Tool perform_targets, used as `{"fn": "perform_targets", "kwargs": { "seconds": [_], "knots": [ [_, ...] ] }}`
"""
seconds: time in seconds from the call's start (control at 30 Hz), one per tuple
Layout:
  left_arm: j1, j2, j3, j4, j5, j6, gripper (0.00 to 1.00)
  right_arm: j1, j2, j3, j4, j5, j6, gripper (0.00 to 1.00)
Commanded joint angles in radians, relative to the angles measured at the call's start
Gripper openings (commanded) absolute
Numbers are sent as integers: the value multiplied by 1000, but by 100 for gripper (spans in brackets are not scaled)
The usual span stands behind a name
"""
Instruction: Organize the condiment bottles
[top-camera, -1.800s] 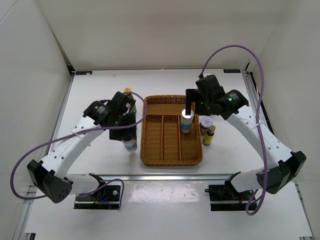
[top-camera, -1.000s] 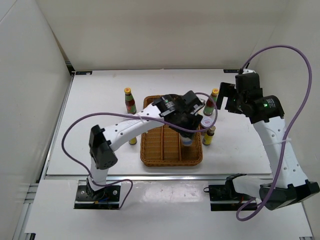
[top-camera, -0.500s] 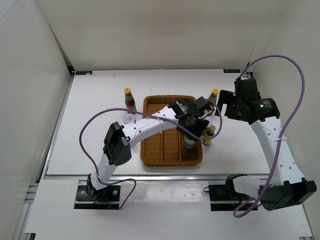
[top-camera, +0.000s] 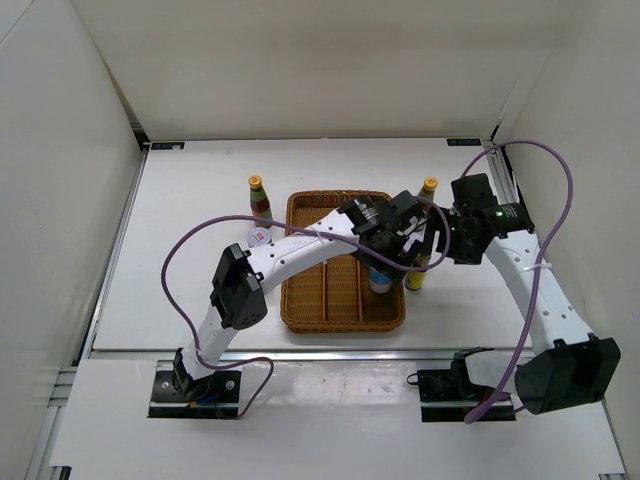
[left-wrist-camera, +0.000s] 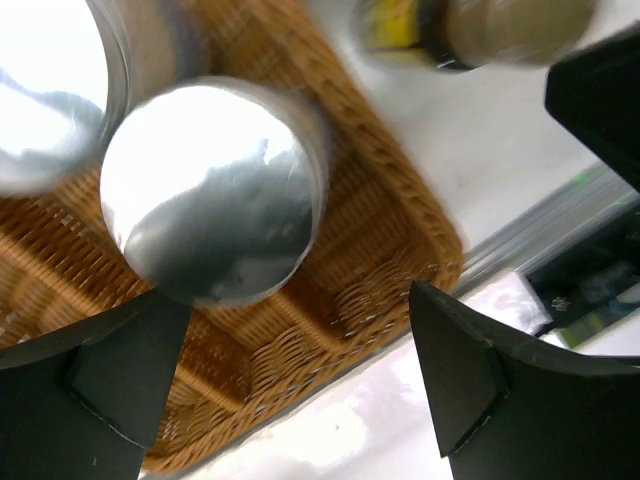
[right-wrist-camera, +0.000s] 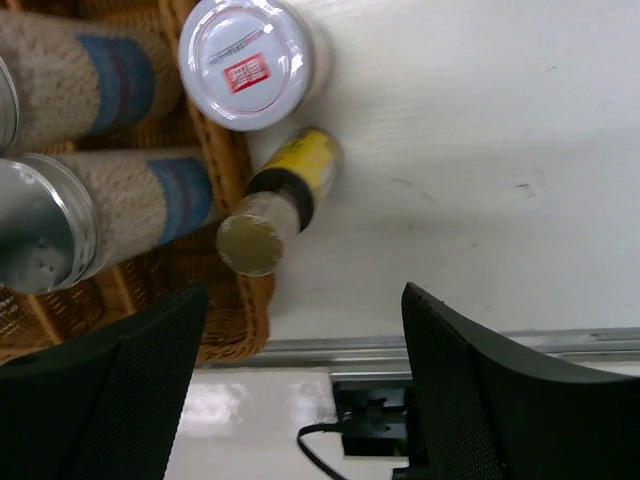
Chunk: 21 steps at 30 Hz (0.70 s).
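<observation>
Right gripper (right-wrist-camera: 302, 298) now sits closer over small brown bottle (right-wrist-camera: 275, 200), spread open like left gripper (left-wrist-camera: 298, 295); bottle likely light, rigid, slick, so pinch below cap.

Top view is evenly bright under diffuse overhead light. The white table (top-camera: 190, 230) is near washed out and shadows are faint and soft. Left wrist view is blurred all over, with broad white glare on the silver shaker lid (left-wrist-camera: 213, 190) and the upper left blown out. Right wrist view is sharper, with a mild sheen on the white jar lid (right-wrist-camera: 245, 62).

Print on jar lid (right-wrist-camera: 246, 62) illegible
</observation>
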Motion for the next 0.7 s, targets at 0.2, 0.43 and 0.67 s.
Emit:
{"fn": "perform_targets", "kwargs": {
  "seconds": [0.2, 0.43, 0.67],
  "knots": [
    [-3, -153, 93, -92, -145, 0, 100, 34, 40, -70, 120, -54, 36, 79],
    [16, -315, 187, -113, -232, 23, 100, 34, 92, -99, 166, -45, 36, 74],
    [66, -536, 88, -100, -471, 33, 100, 43, 115, -99, 176, -45, 45, 68]
  ]
}}
